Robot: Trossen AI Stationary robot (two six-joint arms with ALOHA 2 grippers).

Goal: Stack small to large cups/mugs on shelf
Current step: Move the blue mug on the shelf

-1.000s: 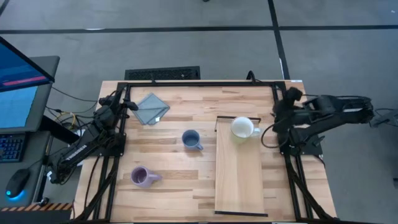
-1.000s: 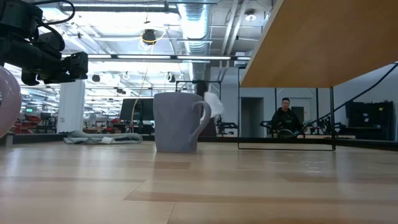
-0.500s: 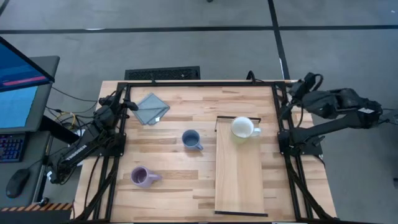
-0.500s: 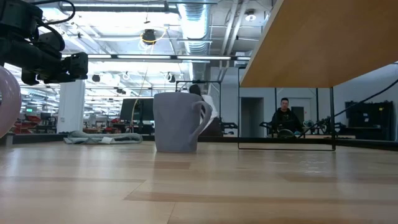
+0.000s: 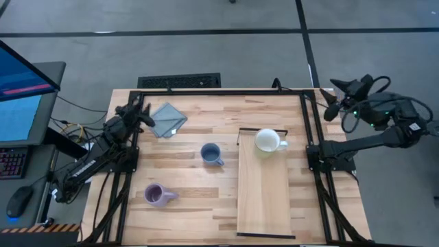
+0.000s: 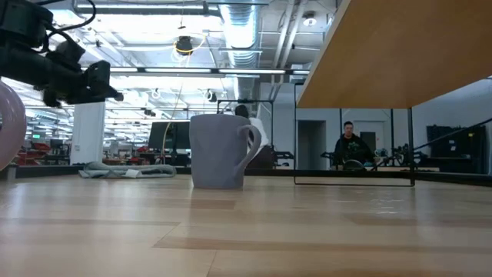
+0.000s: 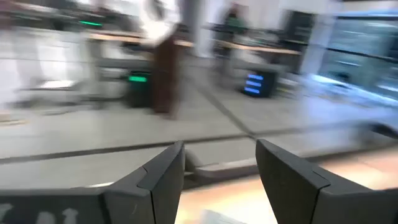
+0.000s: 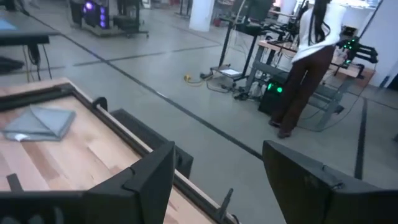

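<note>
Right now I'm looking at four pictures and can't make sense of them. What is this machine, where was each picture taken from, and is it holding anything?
It is a robot with two dark arms at a wooden table, each ending in a two-fingered gripper. One picture looks straight down from above, one looks level across the tabletop, and two come from cameras on the arms' wrists.

From above, the left gripper hangs over the table's far left corner, near a grey folded cloth. The right gripper is off the table's far right edge. Both have their jaws open and hold nothing.

A white mug stands on the pale shelf plank. A blue mug and a purple mug sit on the tabletop. A person shows in the room behind.
</note>
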